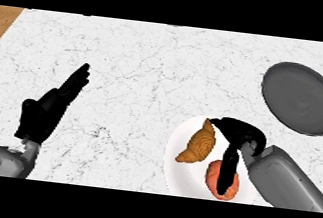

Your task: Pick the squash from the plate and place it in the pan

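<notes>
Head camera is looking steeply down onto the white marble counter [163,56], facing forward, away from the robot's body. It is sitting close: the left forearm [2,161] and right forearm [286,180] are entering from the lower edge, and the pan [300,96] is nearly touching the right border.

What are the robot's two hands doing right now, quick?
Left hand: open, holding nothing.
Right hand: open over the squash on the plate.

The right hand [240,134] and its forearm [286,180] hide part of the squash [214,175] and the right side of the plate [180,169].
</notes>
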`<state>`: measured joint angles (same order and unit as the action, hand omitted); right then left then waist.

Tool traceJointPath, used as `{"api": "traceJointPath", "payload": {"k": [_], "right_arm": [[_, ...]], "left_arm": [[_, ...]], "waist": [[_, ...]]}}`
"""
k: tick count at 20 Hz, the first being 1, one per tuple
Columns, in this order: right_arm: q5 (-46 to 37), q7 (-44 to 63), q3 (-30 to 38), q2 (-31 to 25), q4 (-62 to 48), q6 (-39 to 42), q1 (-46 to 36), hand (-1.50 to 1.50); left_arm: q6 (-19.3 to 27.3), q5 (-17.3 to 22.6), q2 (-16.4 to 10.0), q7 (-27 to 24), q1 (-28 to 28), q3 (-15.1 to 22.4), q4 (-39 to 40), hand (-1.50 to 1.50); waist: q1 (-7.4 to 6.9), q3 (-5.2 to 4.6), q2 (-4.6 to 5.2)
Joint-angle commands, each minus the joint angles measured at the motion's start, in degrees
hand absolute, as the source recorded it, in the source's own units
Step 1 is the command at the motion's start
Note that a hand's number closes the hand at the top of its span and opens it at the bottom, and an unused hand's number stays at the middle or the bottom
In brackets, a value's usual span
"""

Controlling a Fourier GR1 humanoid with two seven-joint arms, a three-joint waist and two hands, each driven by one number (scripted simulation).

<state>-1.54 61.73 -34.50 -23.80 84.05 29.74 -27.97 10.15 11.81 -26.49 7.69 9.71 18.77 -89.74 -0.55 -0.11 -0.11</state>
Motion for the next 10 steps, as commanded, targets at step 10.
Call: {"api": "traceJointPath", "payload": {"k": [10], "right_arm": [[-1.8, 13.7, -7.0, 0.9, 2.3, 2.3, 2.1, -1.50]], "left_arm": [[-2.6, -0.3, 0.3, -0.7, -1.4, -2.6, -0.4, 0.00]], "waist": [[0.43, 0.04, -0.09]]}}
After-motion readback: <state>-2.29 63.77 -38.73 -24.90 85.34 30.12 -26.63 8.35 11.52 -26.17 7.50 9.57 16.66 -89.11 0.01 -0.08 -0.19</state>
